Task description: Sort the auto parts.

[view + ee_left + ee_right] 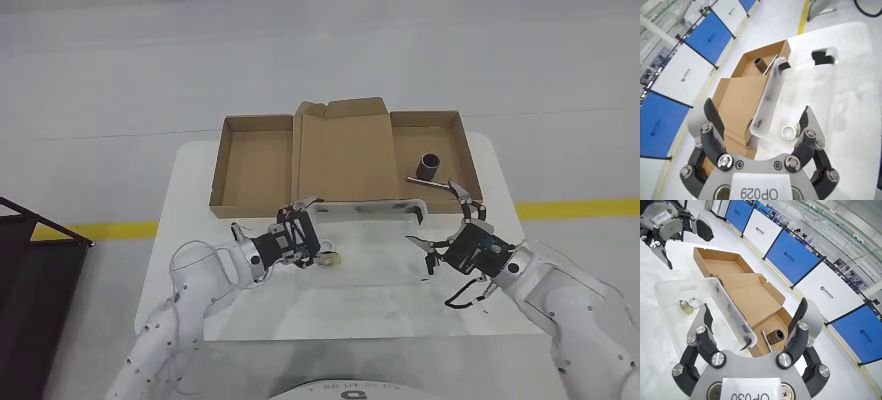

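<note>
While 2 parts, a dark cylinder (432, 162) and a steel rod (425, 182), already lay in the right-hand compartment of the cardboard box (255, 170), a metal ring (694, 302) and a small capped fitting (686, 308) lay unsorted in the clear tray (687, 281) on the tabletop (350, 300). Left gripper (757, 108) and right gripper (755, 303) hung wide open and empty at opposite tray ends. Sorting appeared roughly half done.

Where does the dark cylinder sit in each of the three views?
Top view: dark cylinder in the cardboard box's right compartment.
Left wrist view: dark cylinder in the box compartment past the clear tray.
Right wrist view: dark cylinder in the compartment beside the tray's corner.
Shared landmark: metal rod lying beside it.
</note>
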